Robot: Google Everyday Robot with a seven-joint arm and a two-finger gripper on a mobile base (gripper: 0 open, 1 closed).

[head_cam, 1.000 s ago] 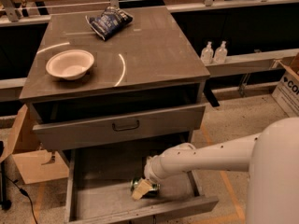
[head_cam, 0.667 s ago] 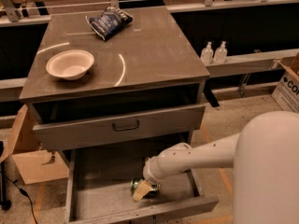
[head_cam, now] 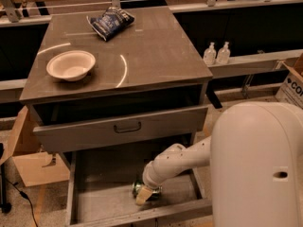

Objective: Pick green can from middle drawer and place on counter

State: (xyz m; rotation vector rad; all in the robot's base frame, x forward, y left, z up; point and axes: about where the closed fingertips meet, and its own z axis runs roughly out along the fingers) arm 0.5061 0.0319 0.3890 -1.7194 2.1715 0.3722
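Note:
The green can (head_cam: pixel 139 188) lies low in the open middle drawer (head_cam: pixel 102 186), near its front right part. My gripper (head_cam: pixel 146 193) reaches down into the drawer on a white arm (head_cam: pixel 182 160) from the right and sits right at the can, covering most of it; it shows on both sides of the gripper's finger. The counter (head_cam: pixel 156 51) is the dark grey cabinet top above.
A white bowl (head_cam: pixel 71 64) and a dark blue snack bag (head_cam: pixel 110 21) lie on the counter. A grey drawer front with a dark handle (head_cam: pixel 127 126) juts out above the open drawer. Two small bottles (head_cam: pixel 216 53) stand on a ledge at right. Cardboard boxes (head_cam: pixel 28 160) stand at left.
The gripper has stayed at the can in the drawer. The robot's white body has come to fill more of the lower right of the view.

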